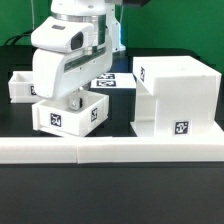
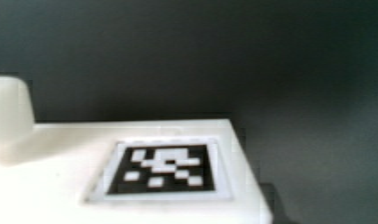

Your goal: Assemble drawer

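Now the gripper (image 1: pixel 74 103) hangs at the small drawer box (image 1: pixel 72 117), left of the cabinet (image 1: pixel 176 95) on the desk (image 1: pixel 120 108); its fingers pinch it. Likely next: insert.

Big white case (image 1: pixel 176 95) stands upright on the tabletop (image 1: pixel 120 108) at the exterior view's right, one tag low on its front, one by its upper corner. Small white drawer (image 1: pixel 72 116) near the front, just beside the case, tagged on two faces, open-topped. Second drawer (image 1: pixel 20 86), open-topped, well apart at the left.
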You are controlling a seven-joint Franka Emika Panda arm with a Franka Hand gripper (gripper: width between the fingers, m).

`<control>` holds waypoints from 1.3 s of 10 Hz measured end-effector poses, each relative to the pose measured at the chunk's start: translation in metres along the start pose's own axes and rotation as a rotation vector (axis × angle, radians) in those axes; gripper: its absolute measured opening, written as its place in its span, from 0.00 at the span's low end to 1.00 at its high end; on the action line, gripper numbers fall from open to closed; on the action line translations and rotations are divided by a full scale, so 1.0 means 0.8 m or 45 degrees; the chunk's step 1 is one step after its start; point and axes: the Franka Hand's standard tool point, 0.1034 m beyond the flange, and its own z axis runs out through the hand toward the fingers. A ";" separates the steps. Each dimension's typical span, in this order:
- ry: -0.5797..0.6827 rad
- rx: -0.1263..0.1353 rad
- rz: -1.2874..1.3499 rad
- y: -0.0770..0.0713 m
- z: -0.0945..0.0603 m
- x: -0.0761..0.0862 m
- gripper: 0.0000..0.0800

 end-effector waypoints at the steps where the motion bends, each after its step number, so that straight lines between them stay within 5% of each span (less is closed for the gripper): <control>1: -0.016 0.000 -0.120 0.004 -0.003 0.001 0.05; 7: -0.061 0.006 -0.636 0.011 0.003 -0.016 0.05; 13: -0.069 0.028 -0.591 0.015 -0.001 0.001 0.05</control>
